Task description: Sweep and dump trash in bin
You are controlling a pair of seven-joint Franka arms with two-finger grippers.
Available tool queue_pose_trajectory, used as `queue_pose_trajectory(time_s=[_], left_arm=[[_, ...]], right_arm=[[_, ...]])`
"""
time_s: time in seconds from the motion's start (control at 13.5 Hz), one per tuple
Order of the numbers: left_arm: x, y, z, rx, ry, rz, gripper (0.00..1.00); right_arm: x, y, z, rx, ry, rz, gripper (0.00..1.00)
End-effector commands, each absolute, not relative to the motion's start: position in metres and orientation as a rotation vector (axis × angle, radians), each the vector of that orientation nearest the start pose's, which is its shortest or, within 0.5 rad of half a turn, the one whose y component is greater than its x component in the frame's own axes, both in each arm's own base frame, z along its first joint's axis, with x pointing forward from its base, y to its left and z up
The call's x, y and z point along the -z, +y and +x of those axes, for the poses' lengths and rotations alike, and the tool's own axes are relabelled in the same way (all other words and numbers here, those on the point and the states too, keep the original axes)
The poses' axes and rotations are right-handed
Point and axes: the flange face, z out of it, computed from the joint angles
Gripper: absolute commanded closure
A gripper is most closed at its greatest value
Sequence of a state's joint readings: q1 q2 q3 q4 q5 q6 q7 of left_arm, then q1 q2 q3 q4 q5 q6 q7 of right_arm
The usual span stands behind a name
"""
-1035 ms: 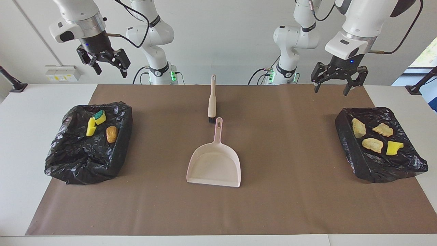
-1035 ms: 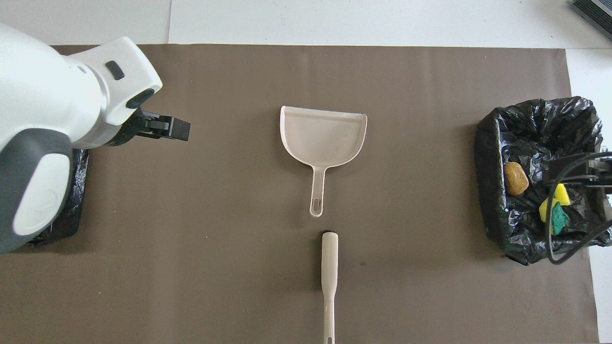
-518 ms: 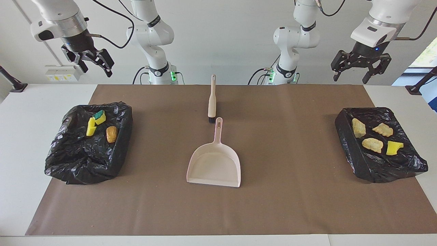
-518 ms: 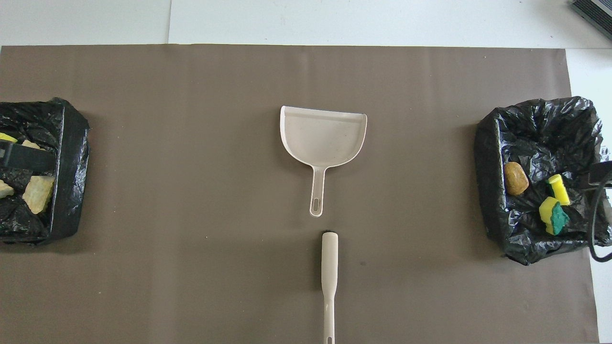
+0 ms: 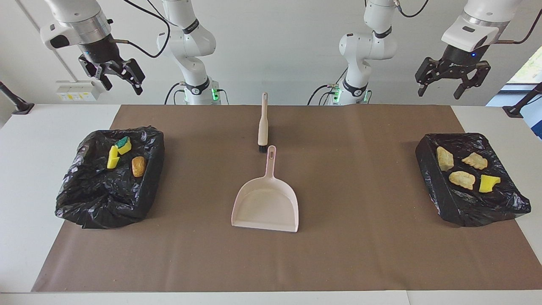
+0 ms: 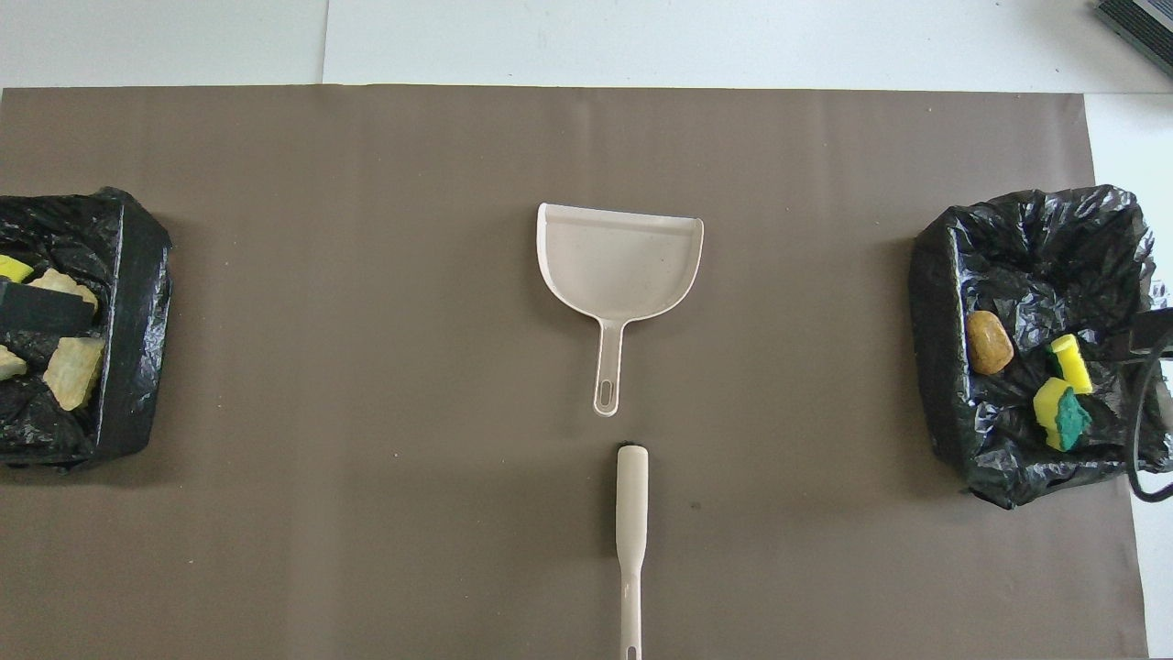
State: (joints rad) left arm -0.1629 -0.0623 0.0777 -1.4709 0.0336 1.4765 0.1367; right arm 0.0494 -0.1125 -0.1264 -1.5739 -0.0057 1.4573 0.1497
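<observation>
Since a second ago I've lifted my left arm higher, left gripper [image 5: 453, 82] and right gripper [image 5: 120, 78] gaping empty over the bins [image 5: 468, 182] at the desk's ends, where the light, squashy trash [image 5: 461, 180] lies, best pinched across its middle.

Plain white wall [image 5: 275, 51] w/ a small outlet box [image 5: 76, 90] at one end, daylit window [image 5: 527, 67] at the other, white counter [image 5: 25, 169] covered mid by a brown paper sheet [image 5: 360, 178], light even, soft shadows.
</observation>
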Motion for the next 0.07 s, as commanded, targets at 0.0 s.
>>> queue_pose_trajectory(time_s=[0.0], left_arm=[[-0.6953, -0.0358, 0.5165, 0.106, 0.342, -3.102, 0.0]], right_arm=[[-0.674, -0.04, 0.5079, 0.008, 0.322, -3.112, 0.0]])
